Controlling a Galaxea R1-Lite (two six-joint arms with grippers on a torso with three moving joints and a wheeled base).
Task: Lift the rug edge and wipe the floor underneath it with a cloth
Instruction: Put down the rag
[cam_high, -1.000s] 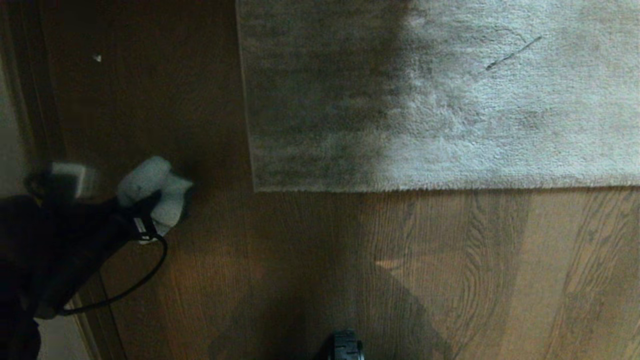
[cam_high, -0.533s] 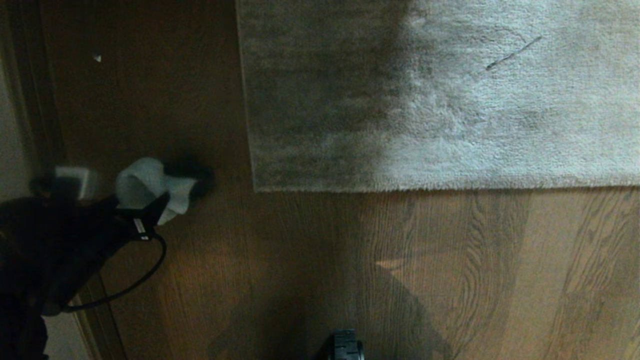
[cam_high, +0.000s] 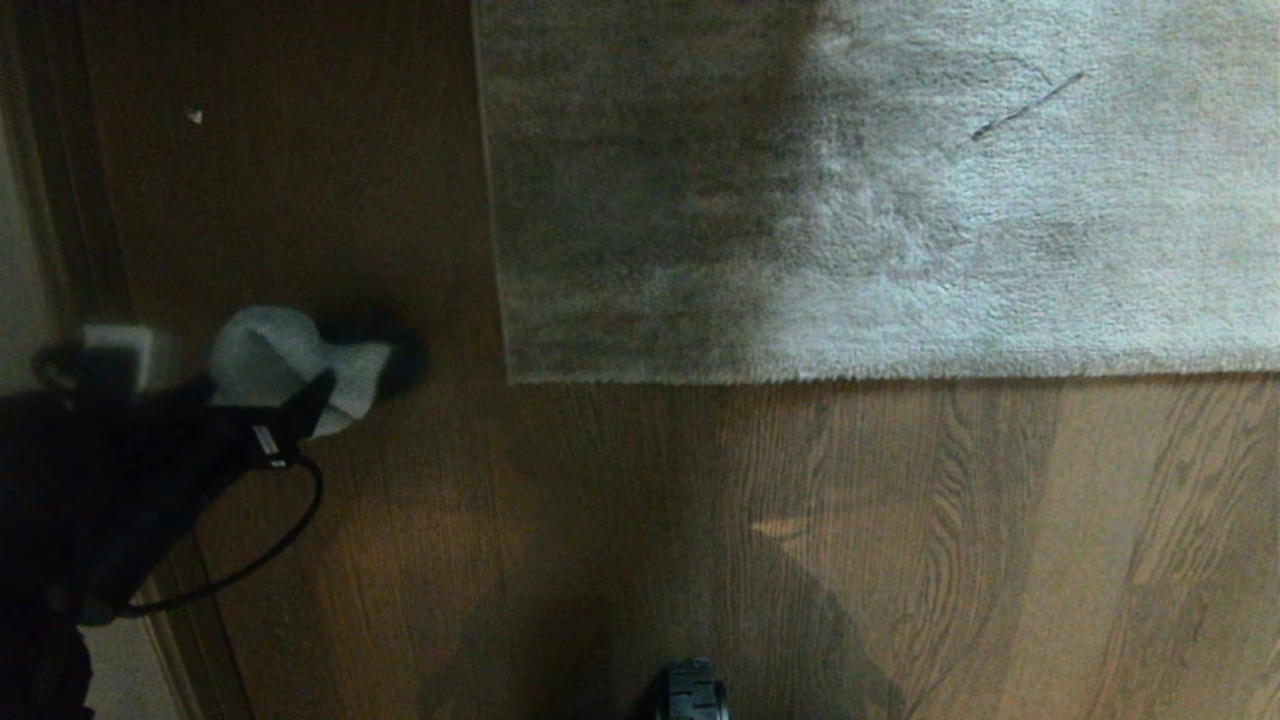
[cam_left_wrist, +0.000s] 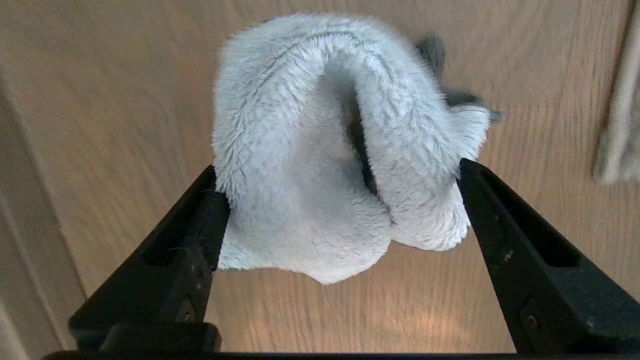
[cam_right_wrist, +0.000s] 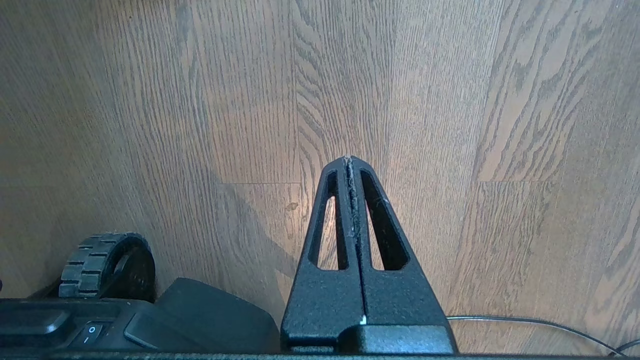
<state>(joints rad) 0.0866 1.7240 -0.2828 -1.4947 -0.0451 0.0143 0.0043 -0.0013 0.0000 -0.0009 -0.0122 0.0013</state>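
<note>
left gripper (cam_left_wrist: 340, 185): fingers spread wide on both sides of the cloth (cam_high: 285, 365), not pinching it; I'd back off straight so nothing snags
cloth: slumped on the floor (cam_high: 600, 520), left of the rug edge (cam_high: 800, 375)
rug edge: lying flat
right gripper (cam_right_wrist: 350, 161): pressed together, parked

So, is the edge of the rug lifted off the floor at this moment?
No. In the head view the rug edge lies flat on the floor, with no gripper near it.
</note>
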